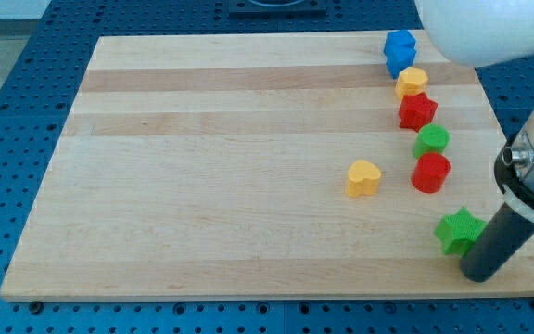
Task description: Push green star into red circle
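Note:
The green star (458, 230) lies near the board's bottom right corner. The red circle (430, 173) stands above it and slightly to the view's left, a short gap apart. My tip (479, 275) rests on the board just below and to the right of the green star, close to or touching it. The dark rod rises from there toward the view's right edge.
A green circle (431, 140) touches the red circle's top. Above it run a red star (417, 110), a yellow hexagon-like block (413, 82) and two blue blocks (400, 51). A yellow heart (363, 177) lies left of the red circle. The wooden board's (202, 186) right edge is near.

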Action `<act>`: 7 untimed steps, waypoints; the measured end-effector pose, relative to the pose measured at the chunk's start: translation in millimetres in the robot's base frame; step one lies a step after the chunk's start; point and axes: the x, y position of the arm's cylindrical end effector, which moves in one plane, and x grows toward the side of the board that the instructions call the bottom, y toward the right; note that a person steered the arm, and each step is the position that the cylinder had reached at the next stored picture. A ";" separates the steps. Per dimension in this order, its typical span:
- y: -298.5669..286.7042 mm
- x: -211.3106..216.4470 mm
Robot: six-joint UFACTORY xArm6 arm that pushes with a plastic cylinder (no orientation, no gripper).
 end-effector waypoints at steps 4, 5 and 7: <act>0.2 -31.2; 0.2 -35.3; 0.3 -48.3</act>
